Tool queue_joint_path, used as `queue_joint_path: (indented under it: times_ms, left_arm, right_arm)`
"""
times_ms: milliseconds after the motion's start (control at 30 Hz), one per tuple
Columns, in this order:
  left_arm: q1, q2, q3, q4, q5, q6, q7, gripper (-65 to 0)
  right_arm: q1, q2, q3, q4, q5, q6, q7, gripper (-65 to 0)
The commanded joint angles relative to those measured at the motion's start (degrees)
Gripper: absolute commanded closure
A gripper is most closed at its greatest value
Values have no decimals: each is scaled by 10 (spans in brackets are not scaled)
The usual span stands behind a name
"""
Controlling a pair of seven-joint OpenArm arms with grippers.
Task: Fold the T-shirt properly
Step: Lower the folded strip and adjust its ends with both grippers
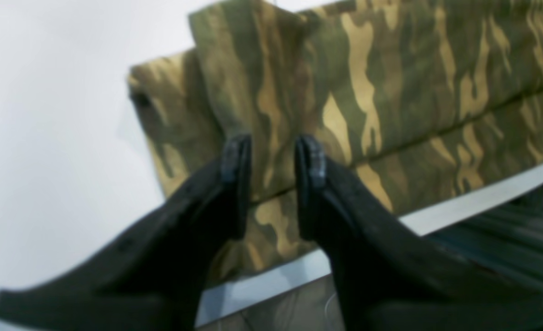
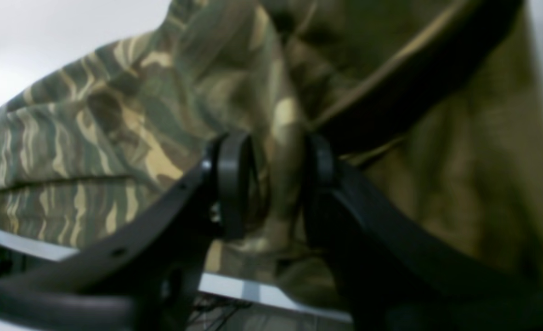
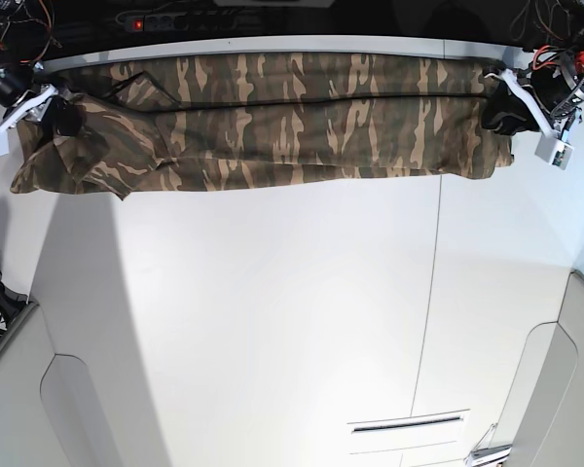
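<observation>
Both arms raised above T-shirt [image 3: 273, 122] ends, right pincer [image 2: 271, 184] part open.

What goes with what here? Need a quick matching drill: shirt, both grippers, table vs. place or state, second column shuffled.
Things:
1. T-shirt
2. left gripper
3. right gripper
4. table

Place or state:
A. at the base view's left end of the cloth, jaws apart over bunched fabric
B. laid out as a long camouflage band along the far edge
C. white surface
D. at the base view's right end of the cloth, jaws apart, nothing visibly pinched

Pairs: 1-B, 2-D, 3-A, 4-C
</observation>
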Motion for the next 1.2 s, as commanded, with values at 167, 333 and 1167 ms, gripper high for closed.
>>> queue_joint_path:
  times_ms: [167, 333, 1167]
  left_arm:
    - [2, -8, -61, 9, -17, 14, -2, -223]
    - [2, -5, -65, 8, -28, 13, -16, -328]
    - [-51, 19, -63, -232, -64, -24, -61, -413]
  right_arm:
    - [6, 9, 76, 75, 48, 2, 2, -193]
    - [31, 7, 79, 88, 50, 2, 3, -193]
    - [31, 10, -73, -61, -34, 2, 90, 0]
